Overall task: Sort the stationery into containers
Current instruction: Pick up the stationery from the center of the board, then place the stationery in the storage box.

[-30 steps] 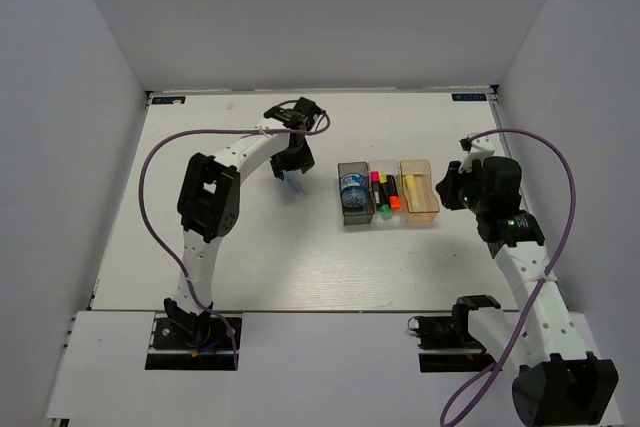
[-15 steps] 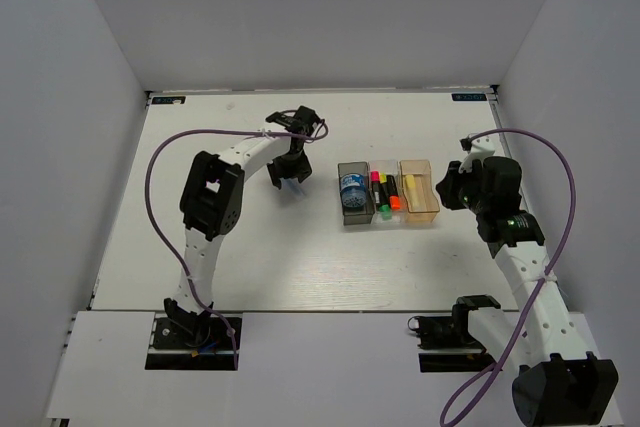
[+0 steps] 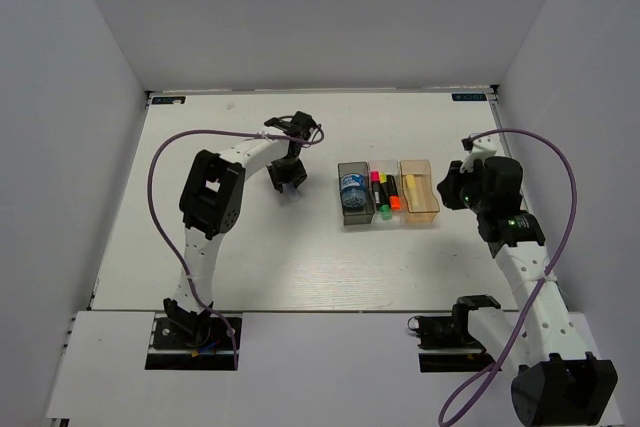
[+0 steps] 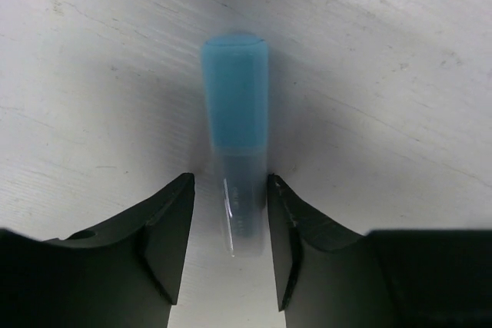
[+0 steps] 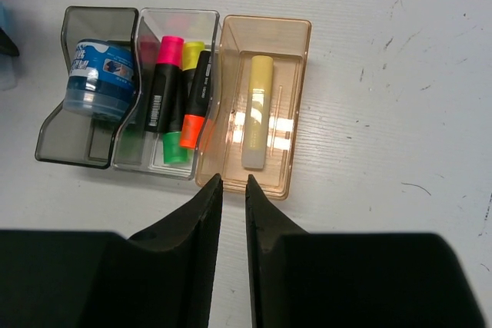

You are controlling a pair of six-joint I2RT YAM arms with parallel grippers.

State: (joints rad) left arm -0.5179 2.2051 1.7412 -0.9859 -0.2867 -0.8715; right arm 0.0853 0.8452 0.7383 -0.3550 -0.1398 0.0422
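Left hand: the left hand point(image 4: 231, 213) is right down at the tabletop point(image 4: 400, 74), well left of the bins in the overhead view, and its fingers are apart!
Light-blue stick: the light-blue stick point(image 4: 234, 97) lies flat on the tabletop. Its clear end sits between the two fingers and its blue end pokes out beyond the tips.
Contact: the finger on the right of the wrist view looks pressed against the stick. The other one shows a sliver of daylight, so there is no clamp on it here.
Right hand: the right hand point(image 5: 229, 190) hangs over the near edge of the tan-orange bin point(image 5: 296, 113). Its fingers are almost together with a thin slit between them, and nothing is in it.
Dark grey bin: the dark grey bin point(image 5: 73, 144) is at the left end of the row, and the stubby blue-and-white item point(image 5: 98, 78) sits inside it.
Clear bin: the clear bin point(image 5: 177, 13) takes the middle slot and touches both neighbours. It is packed with black highlighters point(image 5: 160, 101): pink and yellow ends on the far side, green and orange ends on the near side.
Tan-orange bin: at the right end of the row, one pale-yellow stick point(image 5: 257, 113) lies lengthwise inside.
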